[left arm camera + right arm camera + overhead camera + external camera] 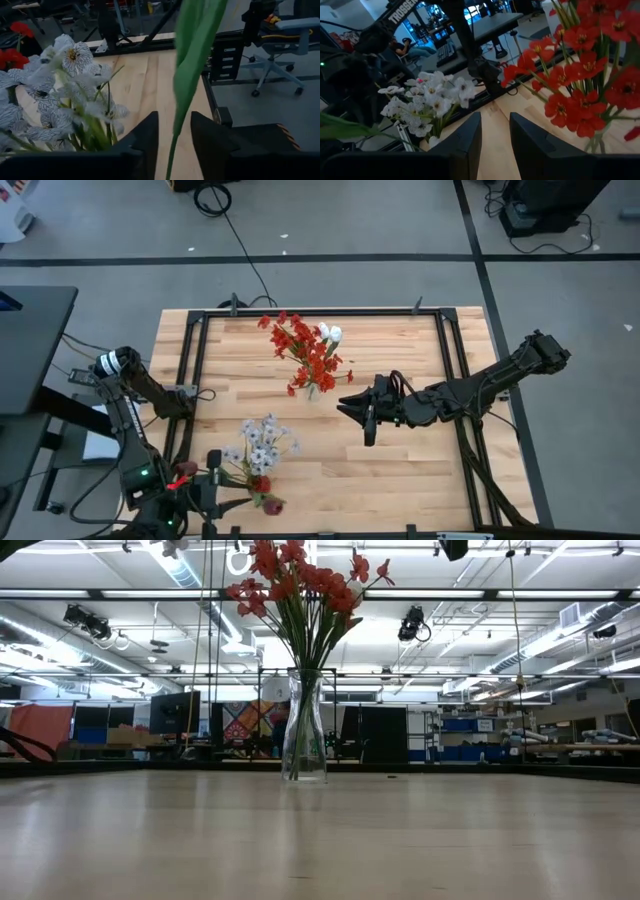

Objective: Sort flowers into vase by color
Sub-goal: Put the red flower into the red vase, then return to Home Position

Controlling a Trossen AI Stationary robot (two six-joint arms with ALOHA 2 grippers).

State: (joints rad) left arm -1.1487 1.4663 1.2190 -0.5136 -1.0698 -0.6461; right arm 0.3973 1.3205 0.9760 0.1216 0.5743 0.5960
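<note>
The left gripper point(172, 132) stands parted around a green stem point(172, 150) beside white sprays point(70, 75); the right gripper point(495, 135) hangs released, empty, near the red flowers point(580, 65).

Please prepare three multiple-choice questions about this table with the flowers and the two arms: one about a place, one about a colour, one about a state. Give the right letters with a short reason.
1. Where does the right gripper hover?
A. beside the glass vase
B. over the table's near edge
C. off the table

2. What colour are most flowers in the glass vase?
A. yellow
B. bright red
C. blue

3. How do the left gripper's fingers stand?
A. pressed fully together
B. apart, with a green stem between them
C. clamped on the vase

Answers:
1 A: the high view shows it next to the vase near the table's middle.
2 B: bright red flowers fill it, with a couple of white tulips among them.
3 B: the left wrist view shows a gap on each side of the stem, beside the pale sprays.
</note>
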